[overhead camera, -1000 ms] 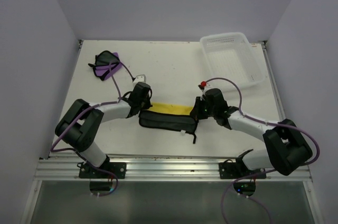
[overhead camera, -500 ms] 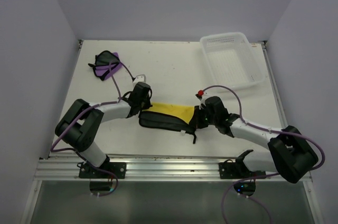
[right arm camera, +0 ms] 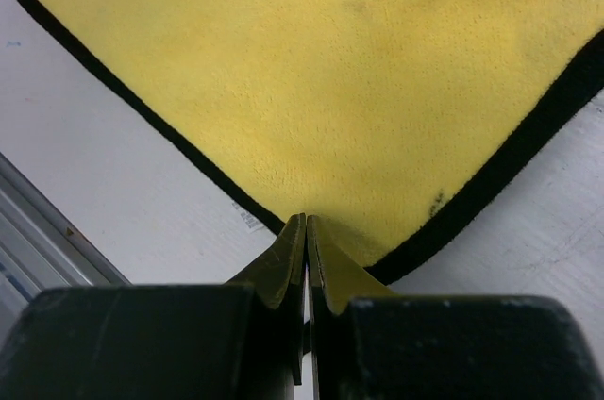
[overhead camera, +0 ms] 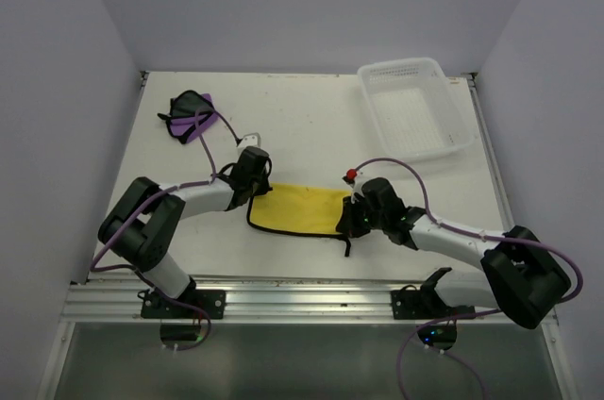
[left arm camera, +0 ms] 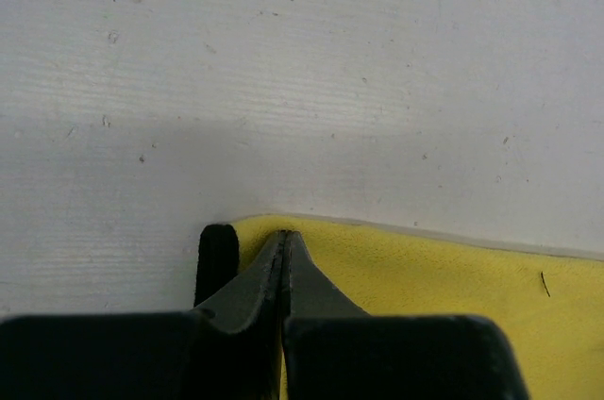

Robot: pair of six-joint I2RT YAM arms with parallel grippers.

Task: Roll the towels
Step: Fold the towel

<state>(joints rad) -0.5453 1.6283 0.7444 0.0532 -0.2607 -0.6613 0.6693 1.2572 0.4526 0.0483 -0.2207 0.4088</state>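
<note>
White table [overhead camera: 302, 131], seen from above. At the far right corner sits a white perforated basket [overhead camera: 415, 108]. At the far left lies the purple towel [overhead camera: 192, 117], crumpled in a small heap, with the left arm's purple cable [overhead camera: 223, 131] curving past just beside it. Both are well apart from where I am working.

The yellow towel [overhead camera: 297, 208] lies spread flat near the front middle of the table, between my two arms. Its yellow face is up, and black edging [right arm camera: 510, 159] runs around it. Its long axis runs left to right across the table.

The left arm [overhead camera: 203, 197] reaches in from the left. Its jaws are pressed together on the towel's far left corner, pinching it low against the table. The right arm [overhead camera: 444, 230] reaches in from the right. Its jaws are also pressed together, pinching the pointed corner at the towel's right end, and its wrist hides part of that end from above. A thin black loop [overhead camera: 346, 245] trails from there toward the near edge.
</note>
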